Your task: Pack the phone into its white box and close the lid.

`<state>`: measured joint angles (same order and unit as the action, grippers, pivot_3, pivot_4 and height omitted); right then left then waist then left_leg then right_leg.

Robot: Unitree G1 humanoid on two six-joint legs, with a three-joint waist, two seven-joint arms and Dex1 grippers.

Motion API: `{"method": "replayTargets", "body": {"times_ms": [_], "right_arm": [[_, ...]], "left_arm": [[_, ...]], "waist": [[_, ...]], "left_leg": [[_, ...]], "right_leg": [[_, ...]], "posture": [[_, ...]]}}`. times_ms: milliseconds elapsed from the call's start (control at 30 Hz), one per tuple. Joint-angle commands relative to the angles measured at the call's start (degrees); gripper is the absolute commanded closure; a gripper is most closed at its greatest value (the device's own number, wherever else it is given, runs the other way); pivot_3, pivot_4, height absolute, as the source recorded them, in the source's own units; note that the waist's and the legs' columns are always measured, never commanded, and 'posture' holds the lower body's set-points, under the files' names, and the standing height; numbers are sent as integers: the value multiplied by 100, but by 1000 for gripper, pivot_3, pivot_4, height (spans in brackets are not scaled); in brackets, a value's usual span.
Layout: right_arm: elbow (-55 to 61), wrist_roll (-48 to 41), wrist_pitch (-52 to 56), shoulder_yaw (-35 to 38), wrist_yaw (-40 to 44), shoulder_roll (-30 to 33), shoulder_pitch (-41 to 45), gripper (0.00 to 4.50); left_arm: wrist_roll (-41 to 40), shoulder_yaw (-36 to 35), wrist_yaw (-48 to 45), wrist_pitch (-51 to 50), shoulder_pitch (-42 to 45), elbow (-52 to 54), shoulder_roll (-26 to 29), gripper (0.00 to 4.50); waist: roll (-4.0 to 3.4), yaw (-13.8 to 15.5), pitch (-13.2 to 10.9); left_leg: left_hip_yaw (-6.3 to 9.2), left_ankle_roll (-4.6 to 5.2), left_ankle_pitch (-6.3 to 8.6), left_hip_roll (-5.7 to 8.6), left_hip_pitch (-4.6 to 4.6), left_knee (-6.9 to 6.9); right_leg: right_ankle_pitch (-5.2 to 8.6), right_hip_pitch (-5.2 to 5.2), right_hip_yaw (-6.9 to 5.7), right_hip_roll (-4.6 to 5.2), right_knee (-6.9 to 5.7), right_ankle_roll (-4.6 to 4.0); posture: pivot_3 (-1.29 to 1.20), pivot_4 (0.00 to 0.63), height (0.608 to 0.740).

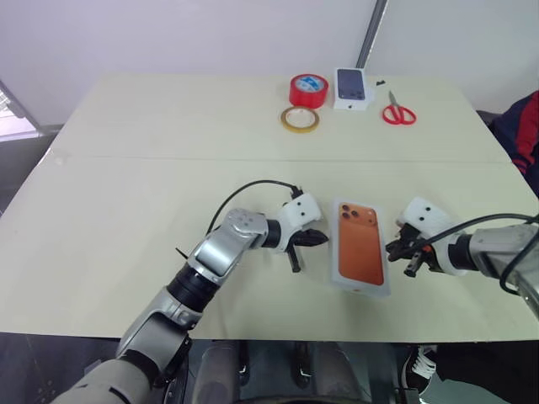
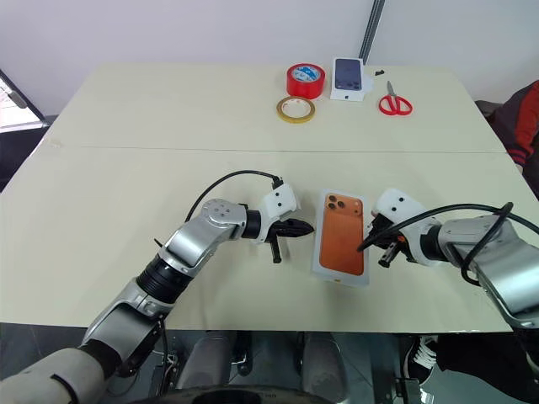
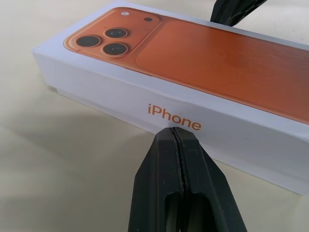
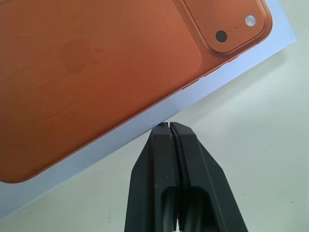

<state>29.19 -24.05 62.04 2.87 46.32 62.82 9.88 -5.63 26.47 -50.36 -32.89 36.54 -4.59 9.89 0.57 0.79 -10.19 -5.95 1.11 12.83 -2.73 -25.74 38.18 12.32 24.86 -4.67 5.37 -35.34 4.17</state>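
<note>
The lid (image 1: 362, 246), white with an orange phone printed on top, lies flat over the white box near the table's front edge. The left wrist view shows its long side wall (image 3: 145, 96), which bears orange lettering. The phone is hidden. My left gripper (image 1: 322, 238) is shut, and its tip sits at the lid's left side wall, touching it or nearly so (image 3: 174, 131). On the other side my right gripper (image 1: 392, 247) is shut too. Its tip is at the lid's right edge (image 4: 169, 126). Neither gripper holds anything.
At the far side of the table stand a red tape roll (image 1: 309, 89), a yellowish tape ring (image 1: 300, 119), a smaller white box with a dark phone picture (image 1: 353, 87) and red scissors (image 1: 398, 113). A person's sleeve (image 1: 526, 126) shows at the right edge.
</note>
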Motion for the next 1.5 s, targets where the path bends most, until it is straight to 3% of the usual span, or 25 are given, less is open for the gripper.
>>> {"method": "replayTargets", "body": {"times_ms": [33, 533, 767, 1000, 1200, 1500], "right_arm": [[289, -134, -97, 194, 115, 92, 10, 4450], [372, -10, -319, 366, 298, 284, -431, 4450], [252, -94, -796, 1205, 808, 480, -803, 4450], [834, -732, -801, 1824, 1301, 243, -1328, 4450], [1328, -908, -688, 1437, 999, 34, -1734, 4450], [1292, -688, -633, 762, 440, 22, -1833, 4450]], "left_arm": [[-93, 10, -75, 110, 14, 230, -54, 4500], [-29, -42, -67, 180, 1, 151, 32, 4500], [-257, -468, -39, 118, 104, 177, 109, 4500], [-348, -556, 43, 177, 315, 107, -164, 4500], [-173, -287, 72, 283, 435, -163, -425, 4500], [141, 220, -79, 410, 321, -400, -336, 4500]], "waist": [[0, 0, 0], [0, 0, 0], [1, 10, 0], [2, 15, 0], [3, 4, -1], [3, 5, -1]], "left_leg": [[0, 0, 0, 0, 0, 0], [0, 0, 0, 0, 1, 0], [1, 0, 0, 0, 0, 1], [4, 0, 0, 1, 5, 3], [5, 0, 0, 2, 15, 3], [5, -1, 1, 1, 24, 1]], "right_leg": [[0, 0, 0, 0, 0, 0], [0, -1, 0, 0, 0, 0], [1, -1, 0, 1, 0, 1], [2, -10, 0, 0, 0, 4], [4, -19, 0, 0, 1, 7], [6, -25, 0, 1, 1, 5]], "posture": [[0, 150, 740], [0, 150, 740], [0, 150, 740], [0, 150, 740], [0, 150, 740], [0, 150, 740]]}}
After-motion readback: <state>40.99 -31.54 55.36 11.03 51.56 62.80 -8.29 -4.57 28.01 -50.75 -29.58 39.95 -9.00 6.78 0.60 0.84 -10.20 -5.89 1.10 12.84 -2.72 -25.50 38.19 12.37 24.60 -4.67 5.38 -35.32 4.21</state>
